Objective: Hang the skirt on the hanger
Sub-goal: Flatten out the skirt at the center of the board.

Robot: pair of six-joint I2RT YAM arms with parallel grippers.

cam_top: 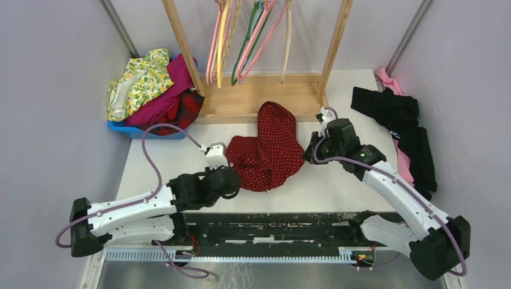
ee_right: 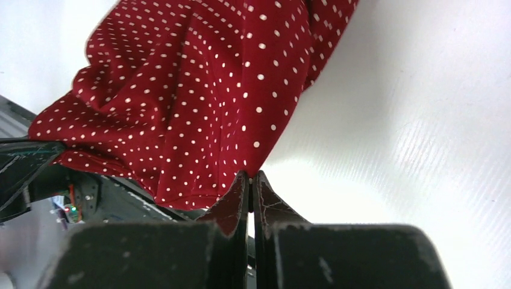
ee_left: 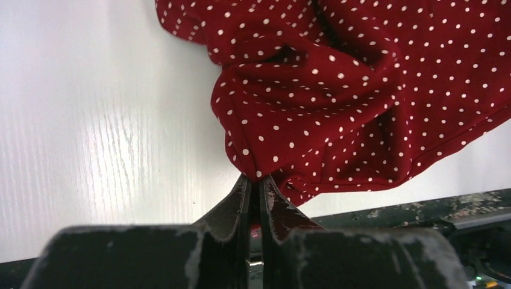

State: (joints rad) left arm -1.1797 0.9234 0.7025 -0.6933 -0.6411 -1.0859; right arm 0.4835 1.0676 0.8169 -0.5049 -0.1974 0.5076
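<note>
From above, the skirt [cam_top: 268, 147] lies crumpled mid-worktop [cam_top: 337, 180], just near of the wooden rack [cam_top: 259, 99]. The left tool [cam_top: 231, 164] is at its left edge, the right tool [cam_top: 306, 153] at its right.

Left wrist: the left tool [ee_left: 258, 180] is pinched tight on the skirt's [ee_left: 337, 90] hem.

Right wrist: the right tool [ee_right: 251, 177] is clamped on a skirt [ee_right: 193, 108] edge.

Probably a lab cell: grey partition walls [cam_top: 48, 72], white table [cam_top: 337, 180], wooden rack [cam_top: 241, 99].

You've got bright, even overhead light w/ soft shadows. Wrist cams: glare streaks on the white table [ee_left: 102, 150], strongest right side of rt view; skirt [ee_left: 361, 90] sharp, nearest foreground soft.
</note>
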